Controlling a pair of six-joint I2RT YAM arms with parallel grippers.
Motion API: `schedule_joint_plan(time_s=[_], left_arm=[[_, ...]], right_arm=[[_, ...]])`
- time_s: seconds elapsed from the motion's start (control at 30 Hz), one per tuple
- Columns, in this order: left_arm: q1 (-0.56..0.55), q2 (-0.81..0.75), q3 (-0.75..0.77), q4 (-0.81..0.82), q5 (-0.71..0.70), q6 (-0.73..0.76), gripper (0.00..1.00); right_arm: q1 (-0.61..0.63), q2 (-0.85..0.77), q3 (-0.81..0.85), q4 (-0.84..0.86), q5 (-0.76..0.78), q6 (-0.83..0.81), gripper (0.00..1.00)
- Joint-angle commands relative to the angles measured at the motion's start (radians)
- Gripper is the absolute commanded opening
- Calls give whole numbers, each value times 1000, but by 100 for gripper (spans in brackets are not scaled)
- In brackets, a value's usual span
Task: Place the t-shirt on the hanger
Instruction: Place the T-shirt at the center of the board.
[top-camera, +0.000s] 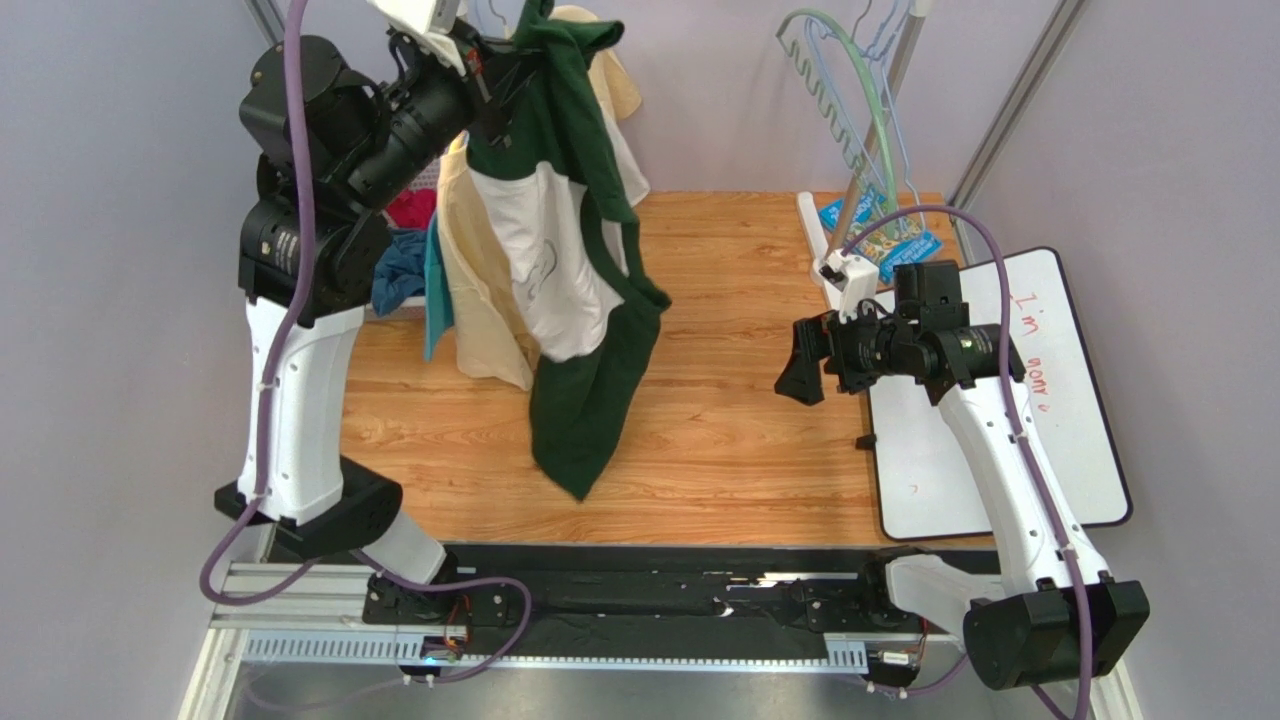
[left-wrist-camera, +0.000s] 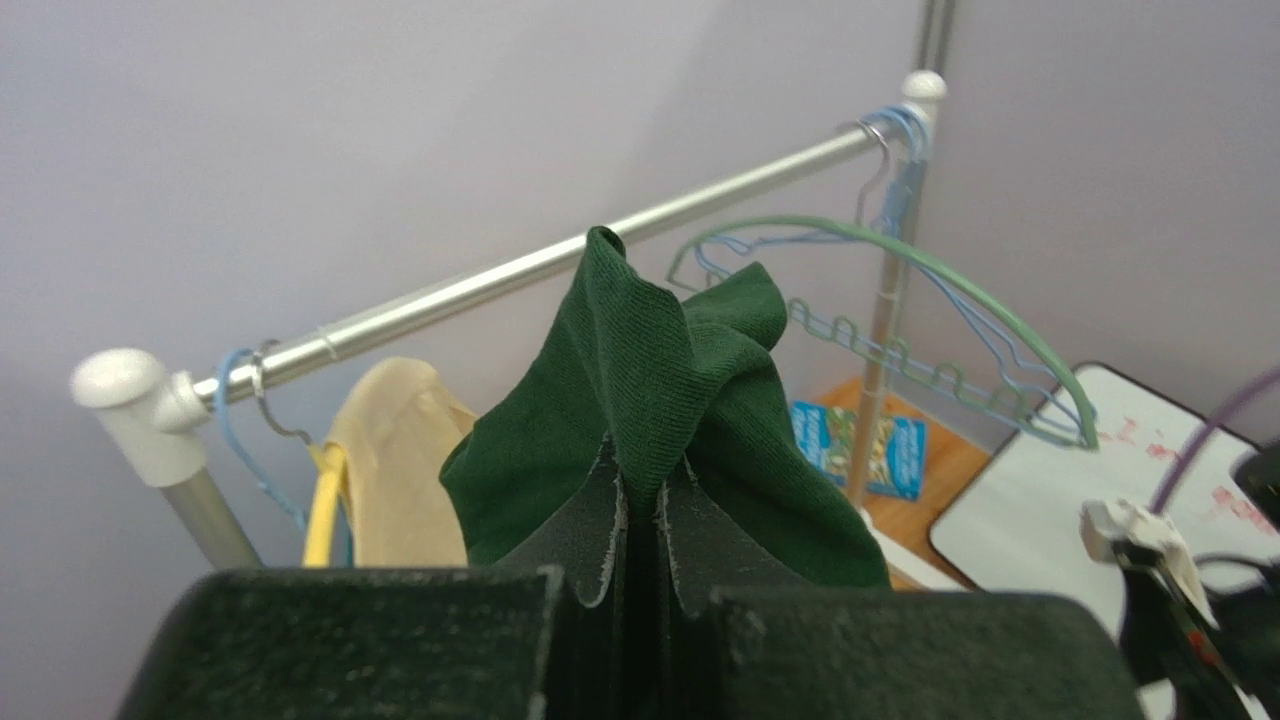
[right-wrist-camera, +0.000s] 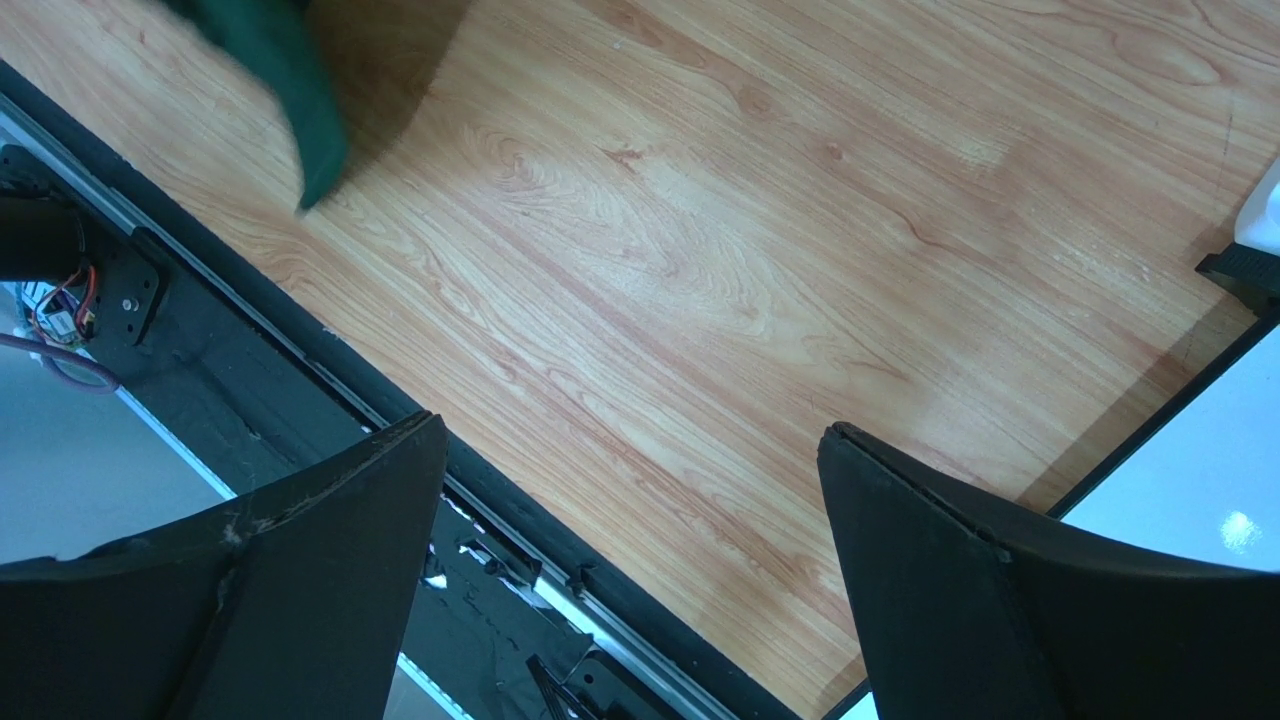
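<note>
With left gripper (left-wrist-camera: 643, 503) clamped on green fabric of the t-shirt (top-camera: 549, 255) and right gripper (right-wrist-camera: 631, 428) spread empty, expect limp, light cloth; take hold near the collar for the hanger (left-wrist-camera: 842, 228).

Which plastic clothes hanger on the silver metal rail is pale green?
The pale green plastic hanger with wavy notched arms, at the rail's right end beside thin light blue hangers; the yellow hanger hangs left.

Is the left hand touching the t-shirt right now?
Touching. The left wrist view shows the t-shirt pinched tight in the left hand.
</note>
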Motion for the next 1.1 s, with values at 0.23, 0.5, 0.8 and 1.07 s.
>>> schedule_joint_plan(time_s=[0.23, 0.5, 0.8, 1.07], left_arm=[[-17, -229, -202, 63, -321, -105, 0], [316, -573, -999, -115, 19, -362, 0], [575, -477, -1141, -350, 12, -120, 0], [663, -411, -1119, -439, -8, 11, 0]], right_arm=[[5, 9, 47, 61, 13, 5, 100], [5, 28, 13, 107, -17, -12, 100], [121, 104, -88, 303, -97, -7, 98], [410, 492, 144, 441, 139, -21, 96]])
